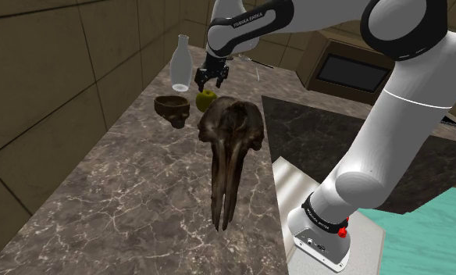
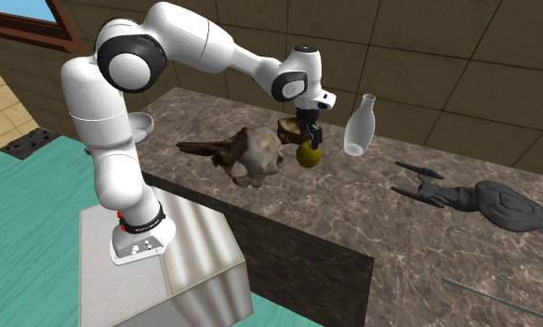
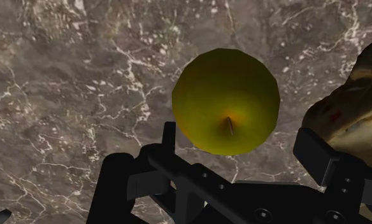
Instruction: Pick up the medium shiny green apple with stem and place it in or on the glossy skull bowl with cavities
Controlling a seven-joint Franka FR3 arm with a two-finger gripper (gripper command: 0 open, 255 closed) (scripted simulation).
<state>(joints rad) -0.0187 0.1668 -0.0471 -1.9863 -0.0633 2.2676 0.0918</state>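
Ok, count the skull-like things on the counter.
2. The small skull bowl sits at the shoulder view's left of the apple; the long skull lies on the apple's other side, snout toward the camera. None seems hidden.

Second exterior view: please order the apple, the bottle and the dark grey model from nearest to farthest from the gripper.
1. Apple, just below the gripper.
2. Bottle, to that view's right.
3. Dark grey model, far right.

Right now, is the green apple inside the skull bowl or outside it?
Outside. The apple rests on the counter beside the bowl, just below the open tool.
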